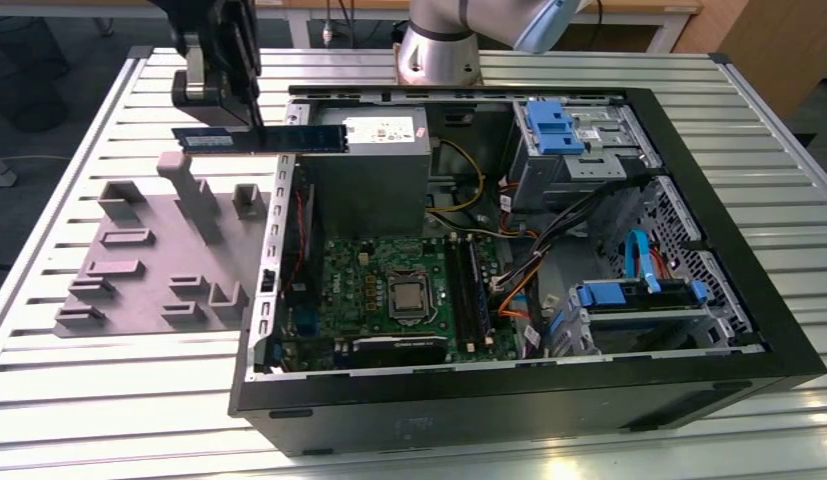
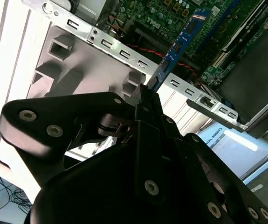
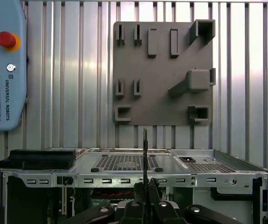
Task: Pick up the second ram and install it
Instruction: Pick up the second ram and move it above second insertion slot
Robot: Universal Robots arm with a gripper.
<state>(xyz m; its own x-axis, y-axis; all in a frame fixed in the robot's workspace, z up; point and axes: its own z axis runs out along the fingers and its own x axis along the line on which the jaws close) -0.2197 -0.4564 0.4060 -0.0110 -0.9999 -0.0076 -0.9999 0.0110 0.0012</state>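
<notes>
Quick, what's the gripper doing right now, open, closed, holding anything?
Gripper: closed, holding the memory stick.

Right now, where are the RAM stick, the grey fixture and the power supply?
RAM stick (image 2: 185, 35): second wrist view, middle of its blue board.
grey fixture (image 3: 157, 70): first wrist view, bare flat base.
power supply (image 1: 366, 185): exterior view, grey side panel.
</notes>
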